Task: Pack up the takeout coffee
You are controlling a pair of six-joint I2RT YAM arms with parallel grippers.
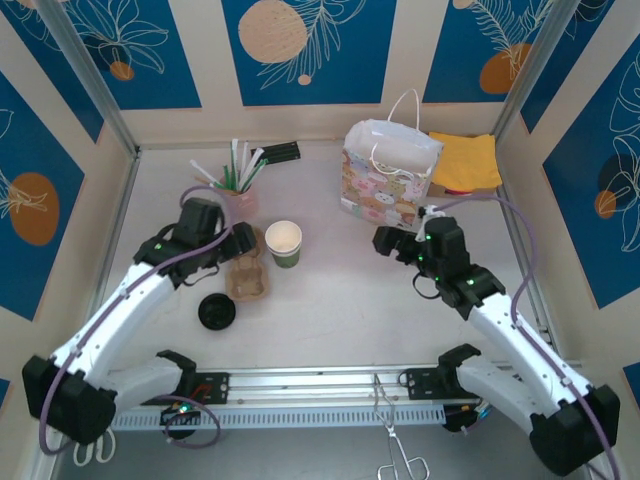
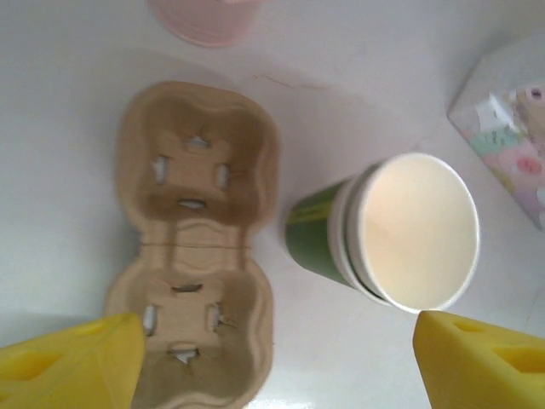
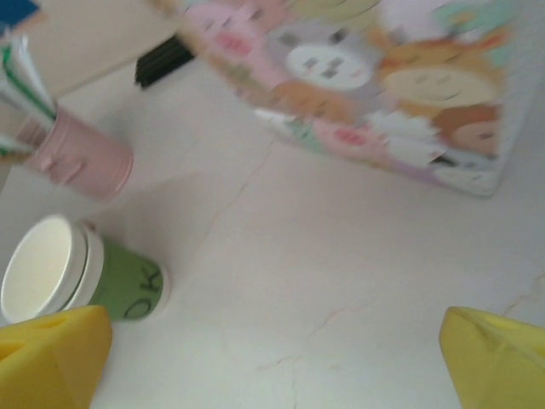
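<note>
Since the table (image 1: 330, 300) is laid out as a packing station, we read each placement by its purpose; the patterned gift bag (image 1: 388, 172) stands upright at the back, mouth open and handles up, ready, we judge, to be loaded from above; the right gripper (image 3: 281, 358) hangs near its front face, fingers spread with nothing between them, probably posted to steady it; the left gripper (image 2: 281, 358) hovers over the pulp cup carrier (image 2: 200, 247), fingers wide apart and holding nothing; the carrier lies flat with both wells up and empty; the green paper cup (image 2: 409, 230) stands upright just beside it, on the bag's side, uncapped; its black lid (image 1: 216, 312) lies apart, nearer the arm bases, so capping seems not yet done.
</note>
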